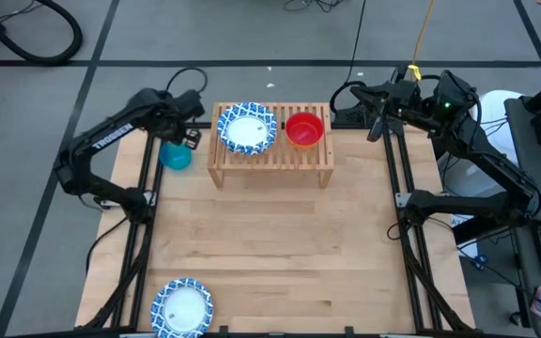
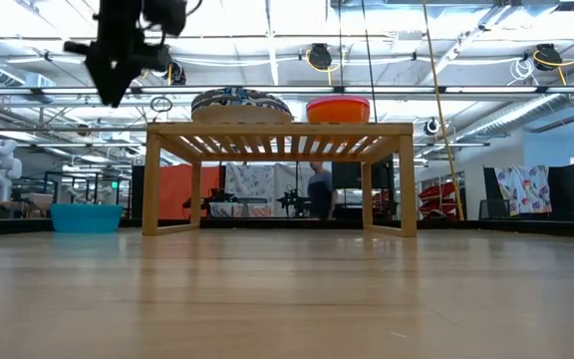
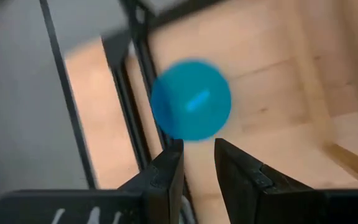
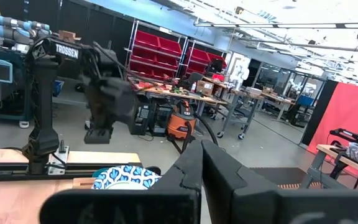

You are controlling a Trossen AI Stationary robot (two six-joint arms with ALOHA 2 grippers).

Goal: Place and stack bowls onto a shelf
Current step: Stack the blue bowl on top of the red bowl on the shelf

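The shelf (image 1: 270, 160) of light wood stands at the table's far edge. On its slatted top sit a blue-patterned dish (image 1: 247, 128) and a red bowl (image 1: 304, 129), both also in the low view as dish (image 2: 241, 102) and red bowl (image 2: 338, 108). A teal bowl (image 1: 175, 156) rests on the table left of the shelf. My left gripper (image 1: 192, 131) hovers well above the teal bowl (image 3: 191, 99), fingers a narrow gap apart and empty. My right gripper (image 4: 202, 163) is shut and waits off the table's far right corner. A second blue-patterned dish (image 1: 182, 308) lies at the near edge.
Black frame rails (image 1: 144, 202) run along both sides of the tabletop. The broad wooden middle of the table (image 1: 280, 244) lies between the shelf and the near dish. In the low view the left gripper (image 2: 118, 50) hangs high above the teal bowl (image 2: 86, 216).
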